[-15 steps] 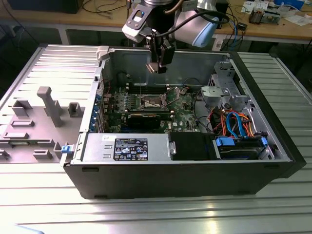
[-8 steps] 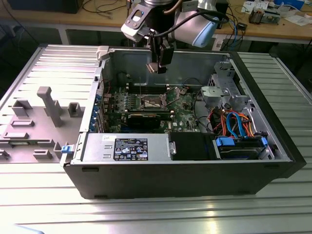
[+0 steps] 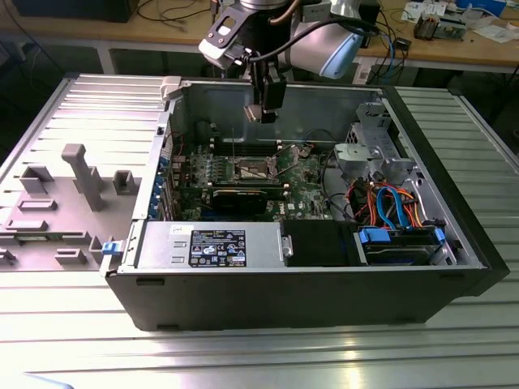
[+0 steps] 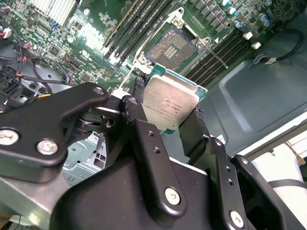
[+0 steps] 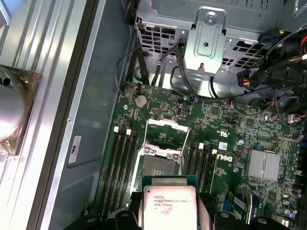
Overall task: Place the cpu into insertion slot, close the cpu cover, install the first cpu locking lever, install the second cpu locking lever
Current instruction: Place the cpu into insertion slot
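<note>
My gripper [image 4: 168, 101] is shut on the cpu [image 4: 169, 101], a flat square chip with a silver-grey top, gripped by two opposite edges between black fingers [image 4: 194, 127]. In the exterior view the gripper [image 3: 264, 112] hangs inside the open computer case, well above the green motherboard [image 3: 304, 174]. The insertion slot [image 5: 158, 166] lies open just beyond the held cpu [image 5: 168, 207], its tan contact field bare. The cpu cover [image 5: 166, 136] stands raised on the socket's far side, with thin wire levers along its sides. In the second wrist view the slot [image 4: 170, 48] sits past the chip's far edge.
The case's walls [image 3: 284, 288] ring the board. A power supply [image 3: 215, 245] and blue-tabbed drive bay [image 3: 397, 243] fill the front. A metal drive cage [image 3: 369, 154] and coloured cables [image 3: 389, 203] stand at the exterior view's right. Memory slots [image 5: 124, 158] flank the socket; a grey fixture tray [image 3: 73, 186] lies outside.
</note>
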